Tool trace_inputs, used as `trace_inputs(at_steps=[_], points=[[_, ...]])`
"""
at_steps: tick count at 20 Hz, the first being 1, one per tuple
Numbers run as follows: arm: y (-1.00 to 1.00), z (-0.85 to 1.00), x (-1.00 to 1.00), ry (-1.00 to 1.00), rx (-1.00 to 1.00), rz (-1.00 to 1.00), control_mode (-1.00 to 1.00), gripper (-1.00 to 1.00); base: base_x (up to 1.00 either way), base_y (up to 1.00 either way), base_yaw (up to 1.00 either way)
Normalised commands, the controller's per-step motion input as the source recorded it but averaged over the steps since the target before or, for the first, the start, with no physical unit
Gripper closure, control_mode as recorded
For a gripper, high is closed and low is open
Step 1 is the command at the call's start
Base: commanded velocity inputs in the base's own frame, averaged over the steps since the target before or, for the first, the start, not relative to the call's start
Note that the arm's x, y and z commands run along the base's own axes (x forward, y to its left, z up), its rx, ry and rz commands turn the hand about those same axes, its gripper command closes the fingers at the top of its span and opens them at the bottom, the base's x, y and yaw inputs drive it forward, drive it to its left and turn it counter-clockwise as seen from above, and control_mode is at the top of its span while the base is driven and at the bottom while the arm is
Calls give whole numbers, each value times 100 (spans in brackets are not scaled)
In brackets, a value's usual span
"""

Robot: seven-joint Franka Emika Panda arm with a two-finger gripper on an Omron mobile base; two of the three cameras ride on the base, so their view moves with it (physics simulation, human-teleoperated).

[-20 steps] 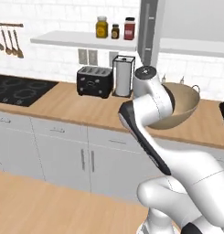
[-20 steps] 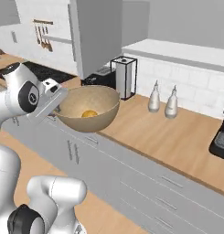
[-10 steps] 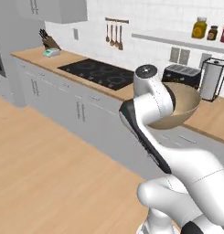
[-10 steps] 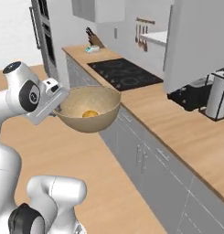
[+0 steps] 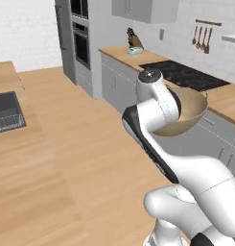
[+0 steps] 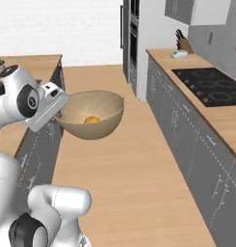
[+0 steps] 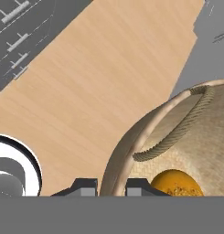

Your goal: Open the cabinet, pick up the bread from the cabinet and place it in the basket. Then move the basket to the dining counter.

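The round tan basket (image 6: 91, 115), speckled beige inside with a rope handle, carries the golden-brown bread (image 6: 92, 119). The end effector (image 7: 111, 186) pinches its rim, above the wood floor (image 6: 134, 159).

We see flat, even, bright light in all three views, with no visible lamp and no hard cast shadows on the wooden floor (image 6: 138, 164). The white arm (image 5: 157, 144) shows soft shading along its curves and faint highlights, without glare. The basket (image 6: 90, 116) is darker on its underside and lighter inside. The black cooktop (image 6: 211, 84) carries only a weak sheen. Both base views look soft and slightly blurred. In the hand view the basket's rim (image 7: 131, 137) is crisper, and edges stay straight.
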Motion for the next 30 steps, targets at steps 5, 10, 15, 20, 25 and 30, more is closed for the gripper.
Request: trace_inputs(at_steps=[5, 10, 15, 20, 25, 30], points=[[0, 0, 0, 0, 0, 0, 100, 100, -99, 7, 22], [0, 0, 0, 0, 0, 0, 100, 100, -95, 9, 9], [0, 0, 0, 0, 0, 0, 100, 100, -39, 83, 2], [0, 0, 0, 0, 0, 0, 100, 100, 0, 100, 20], [0, 0, 0, 0, 0, 0, 100, 100, 1, 100, 22], [0, 0, 0, 0, 0, 0, 100, 100, 12, 100, 14]])
